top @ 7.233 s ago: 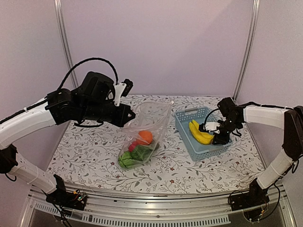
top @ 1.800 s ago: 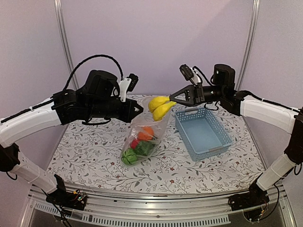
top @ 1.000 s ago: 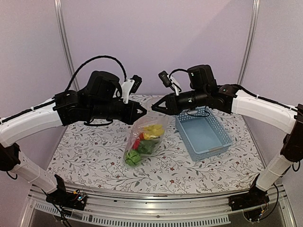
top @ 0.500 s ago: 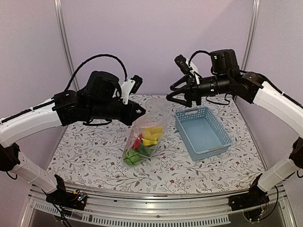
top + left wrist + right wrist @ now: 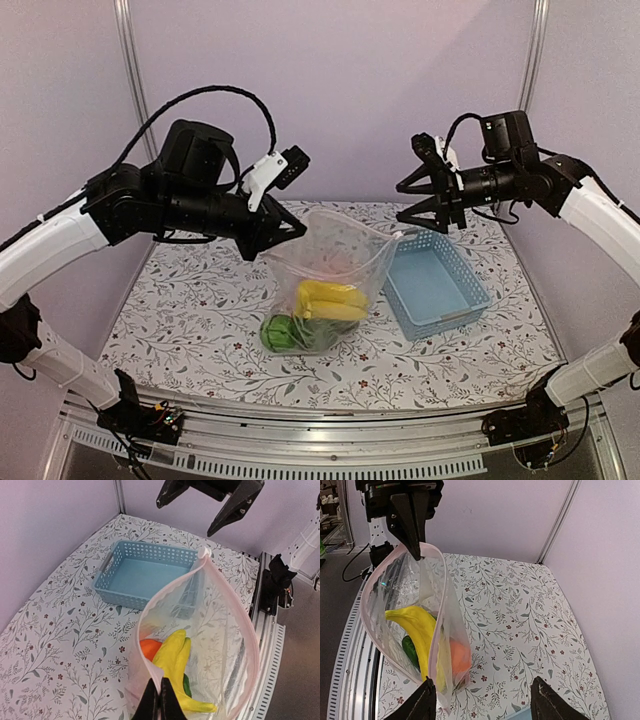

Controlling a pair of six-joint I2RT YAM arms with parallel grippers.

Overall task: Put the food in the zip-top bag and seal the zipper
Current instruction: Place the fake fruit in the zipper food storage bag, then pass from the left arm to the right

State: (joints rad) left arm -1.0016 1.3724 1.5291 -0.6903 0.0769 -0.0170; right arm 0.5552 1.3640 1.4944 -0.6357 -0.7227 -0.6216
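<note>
The clear zip-top bag (image 5: pixel 335 250) hangs upright over the table with its mouth spread wide. My left gripper (image 5: pixel 277 240) is shut on the bag's near rim (image 5: pixel 160 700). Its pale pink zipper (image 5: pixel 252 632) runs round the open mouth, unsealed. Inside lie the food pieces: yellow bananas (image 5: pixel 330 300) on top, an orange (image 5: pixel 149 649) and green pieces (image 5: pixel 280 332) beneath. My right gripper (image 5: pixel 401 207) hangs open and empty in the air, to the right of the bag and above the basket. In the right wrist view the bag (image 5: pixel 405 610) sits left of the open right gripper (image 5: pixel 482 705).
An empty light-blue basket (image 5: pixel 435 290) stands on the table just right of the bag, touching or nearly touching it. The floral tablecloth (image 5: pixel 180 310) spreads to the left and front. Metal posts and a wall close the back.
The bananas left my right gripper and now lie in the bag. That gripper opened and drew back to the right. My left arm raised the bag, and its mouth spread wider.
</note>
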